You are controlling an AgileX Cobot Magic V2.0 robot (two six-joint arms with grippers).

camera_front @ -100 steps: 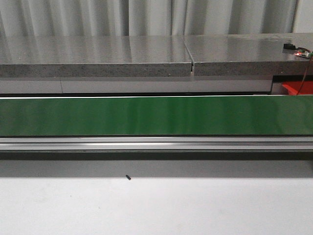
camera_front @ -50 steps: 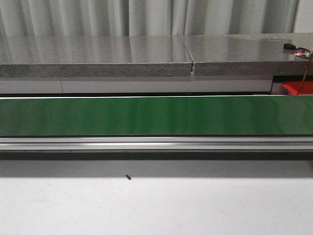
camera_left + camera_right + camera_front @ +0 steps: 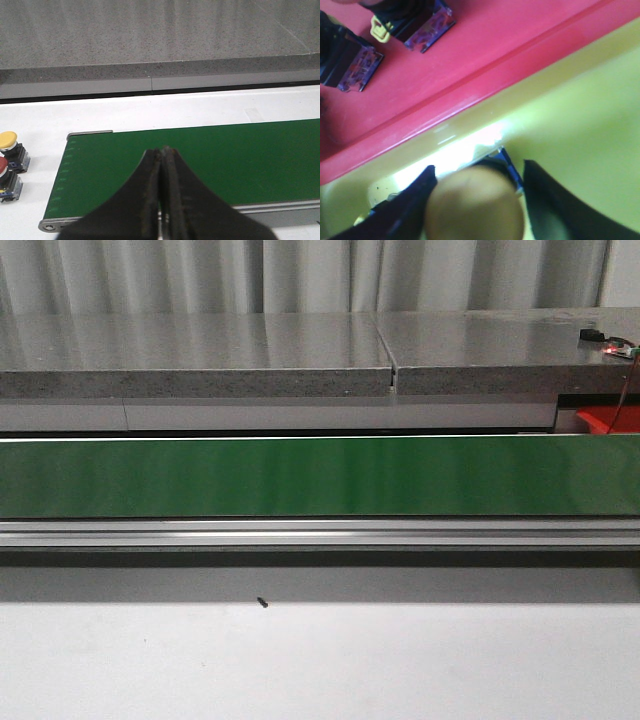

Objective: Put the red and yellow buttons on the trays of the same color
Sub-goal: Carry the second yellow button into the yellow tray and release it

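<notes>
Your right gripper (image 3: pixel 475 200) straddles yellow button (image 3: pixel 475 205) over yellow tray (image 3: pixel 580 115), fingers spread, contact unclear. Left gripper (image 3: pixel 161 200) closed, empty. Button looks rigid, light; smooth dome slippery, grip boxy base.

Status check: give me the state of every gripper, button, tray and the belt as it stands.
Left gripper: shut, empty, over the belt.
Right gripper: fingers either side of a button, over the yellow tray; grip unclear.
Belt: bare.
Red tray: holds two buttons, caps cut off.
Yellow button: upright beside the belt end.
Red button: upright beside it, partly cut off.
</notes>
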